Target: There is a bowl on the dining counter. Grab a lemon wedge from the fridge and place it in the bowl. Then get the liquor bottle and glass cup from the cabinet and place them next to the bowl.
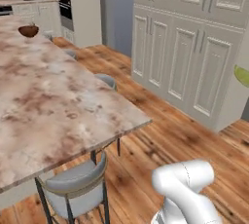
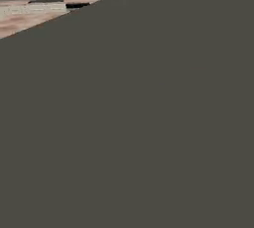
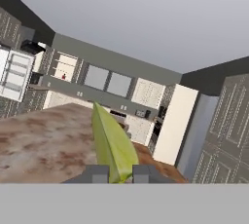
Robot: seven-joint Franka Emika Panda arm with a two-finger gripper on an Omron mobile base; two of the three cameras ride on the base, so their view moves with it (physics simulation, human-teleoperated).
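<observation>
At far left the bowl (image 1: 28,31) is sitting on the counter (image 1: 53,101), seemingly empty. We are carrying the wedge (image 3: 115,146), pinched in our narrow gripper (image 3: 120,173), off to the right of the counter, well short of the bowl. Dropping it in is pending, we judge; bottle and cup are waiting too.

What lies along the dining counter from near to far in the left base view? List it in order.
Nearest stool → second stool → third stool → bowl far along the dining counter → wall oven beyond.
</observation>
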